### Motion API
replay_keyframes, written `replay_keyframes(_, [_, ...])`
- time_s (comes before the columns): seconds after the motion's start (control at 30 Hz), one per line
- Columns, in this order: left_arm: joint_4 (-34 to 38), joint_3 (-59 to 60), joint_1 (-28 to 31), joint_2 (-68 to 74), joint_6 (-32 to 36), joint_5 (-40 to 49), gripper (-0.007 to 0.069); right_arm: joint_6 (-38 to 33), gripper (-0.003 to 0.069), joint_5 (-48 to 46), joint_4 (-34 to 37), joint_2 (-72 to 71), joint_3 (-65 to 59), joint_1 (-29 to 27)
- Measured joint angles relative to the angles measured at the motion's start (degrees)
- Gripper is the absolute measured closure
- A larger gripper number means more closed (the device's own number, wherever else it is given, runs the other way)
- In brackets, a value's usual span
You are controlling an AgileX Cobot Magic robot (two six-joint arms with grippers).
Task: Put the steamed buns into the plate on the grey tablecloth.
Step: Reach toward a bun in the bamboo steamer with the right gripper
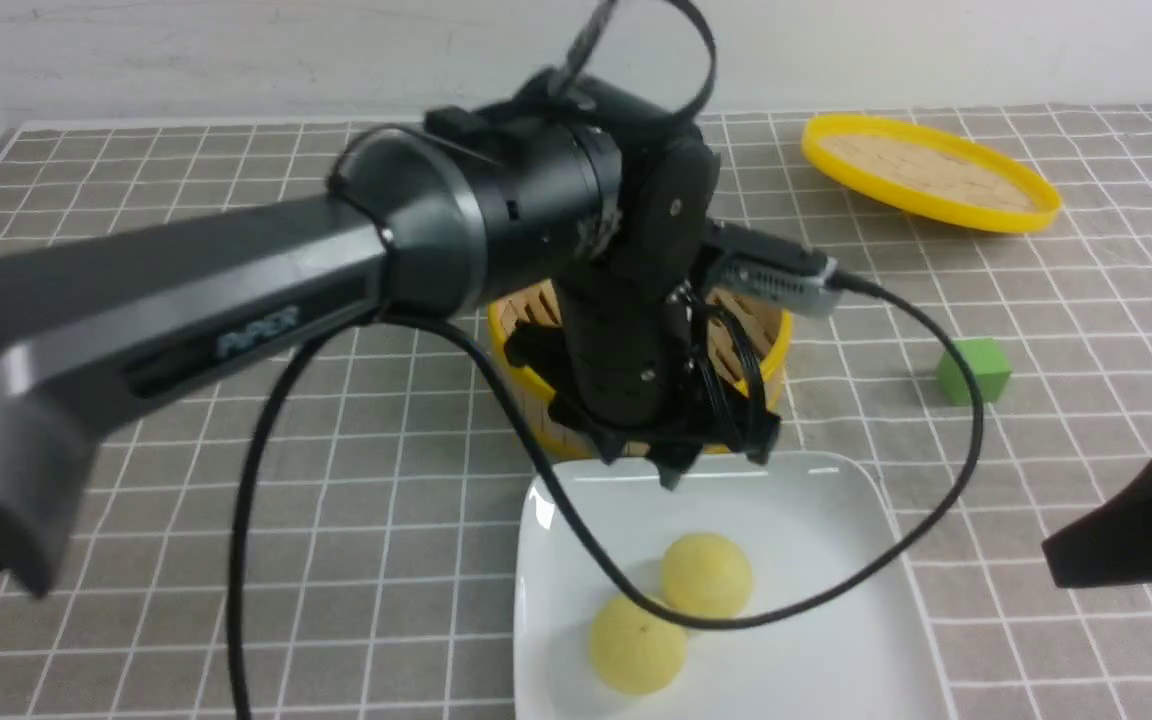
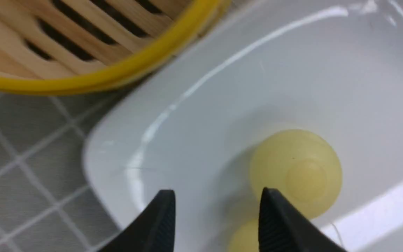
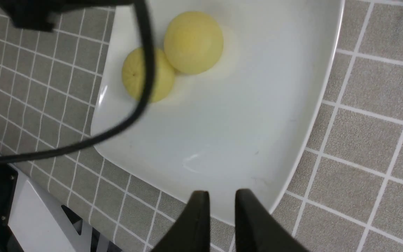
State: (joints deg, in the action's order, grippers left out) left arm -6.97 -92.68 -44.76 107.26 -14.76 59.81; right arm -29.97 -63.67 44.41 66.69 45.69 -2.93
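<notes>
Closest to me, the right claw point(image 3: 222, 210) hangs just off the plate's near right edge. Its fingers are drawn almost together with only a thin slit between them, and they hold nothing. The white square plate point(image 1: 836, 600) lies on the grey checked tablecloth point(image 1: 386, 500). Two pale yellow buns sit in the plate's left half, touching each other: one nearer me point(image 1: 636, 645) and one just behind it point(image 1: 706, 573). A black cable point(image 1: 936, 520) from the left arm droops across the plate and crosses in front of the nearer bun.

Further out, the left claw point(image 2: 217, 210) points down over the plate's far rim. Its fingers are partly open and it is empty. Through its wrist camera I see the farther bun just beyond one fingertip, not touched. Directly behind the plate stands the yellow-rimmed steamer basket point(image 1: 766, 350), mostly hidden by the left wrist, so I cannot see what it holds. A green cube point(image 1: 974, 370) sits off to the right on the cloth. The flat yellow-rimmed lid point(image 1: 926, 175) lies at the far right.
</notes>
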Motion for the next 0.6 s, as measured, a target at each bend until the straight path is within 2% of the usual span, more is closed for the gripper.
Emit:
replay_keyframes(0.13, [-11.5, 0.0, 0.2, -6.1, -3.6, 3.7, 0.0368, 0.0, 0.0541, -0.1, 0.2, 0.0, 0.0, 0.0])
replay_keyframes(0.17, [-14.6, 0.0, 0.7, -7.6, -4.6, 6.1, 0.0429, 0.0, 0.0555, -0.1, 0.2, 0.0, 0.0, 0.0])
replay_keyframes(0.2, [-18.2, 0.0, 2.3, -9.5, -5.4, 8.8, 0.0522, 0.0, 0.0592, 0.0, 0.0, 0.0, 0.1, 0.0])
replay_keyframes(0.23, [-19.6, 0.0, 4.0, -10.8, -5.5, 9.6, 0.0574, 0.0, 0.0619, 0.0, -0.2, 0.0, 0.3, 0.0])
replay_keyframes(0.27, [-19.7, 0.0, 4.3, -11.0, -5.5, 9.8, 0.0574, 0.0, 0.0619, 0.0, -0.3, 0.0, 0.4, 0.0])
replay_keyframes(0.3, [-19.7, 0.0, 6.9, -12.0, -5.2, 10.2, 0.0604, 0.2, 0.0655, 0.0, -0.4, 0.1, 1.0, 0.0])
replay_keyframes(0.33, [-18.2, 0.1, 10.4, -12.9, -4.3, 10.5, 0.0613, 0.9, 0.0662, -0.1, -0.5, 0.3, 1.7, 0.0])
replay_keyframes(0.4, [-16.2, 0.3, 13.8, -13.5, -2.9, 10.6, 0.0613, 2.0, 0.0663, -0.2, -0.6, 0.5, 2.9, 0.0])
replay_keyframes(0.47, [-8.7, 1.8, 20.9, -15.0, 1.0, 10.8, 0.0613, 4.3, 0.0660, 0.2, -1.7, 1.5, 5.6, 0.9])
replay_keyframes(0.6, [2.7, 6.6, 31.7, -16.6, 7.2, 11.0, 0.0613, 8.6, 0.0659, 1.9, -5.2, 6.7, 12.4, 7.4])
